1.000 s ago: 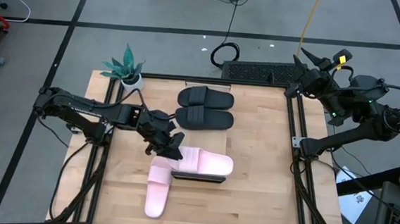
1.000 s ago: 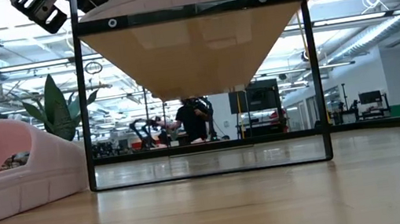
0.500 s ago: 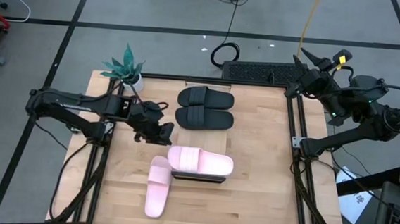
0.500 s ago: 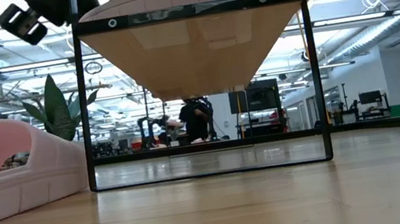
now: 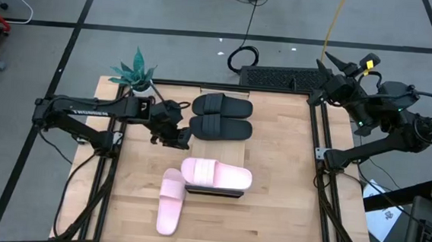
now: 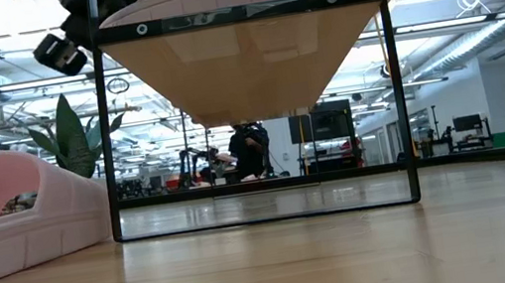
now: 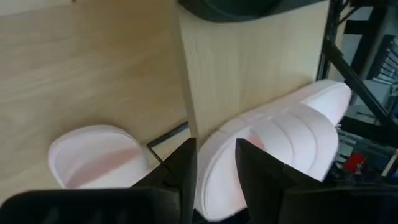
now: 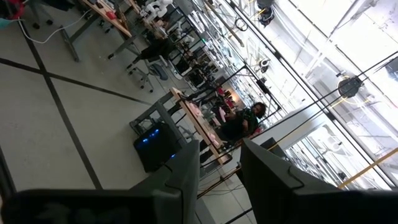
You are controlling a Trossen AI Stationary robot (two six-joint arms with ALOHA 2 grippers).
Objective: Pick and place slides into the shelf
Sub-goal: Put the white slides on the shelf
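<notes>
We see the left gripper (image 5: 178,136) left of centre, empty with fingers slightly apart, beside the black slides (image 5: 221,117). One pink slide (image 5: 216,174) lies on the shelf (image 5: 215,191); the right gripper (image 5: 334,68), upper right, is likewise slightly spread.

You see two matte black slides (image 5: 221,117) at the counter's twelve o'clock and two pale pink slides (image 5: 196,182) nearer six o'clock. The counter (image 5: 280,186) is light blond wood with a thin black frame. At ten o'clock the plant (image 5: 134,72) has teal-green leaves in a white pot. Both arms are dark; the right one (image 5: 369,63) carries a yellow tag.
</notes>
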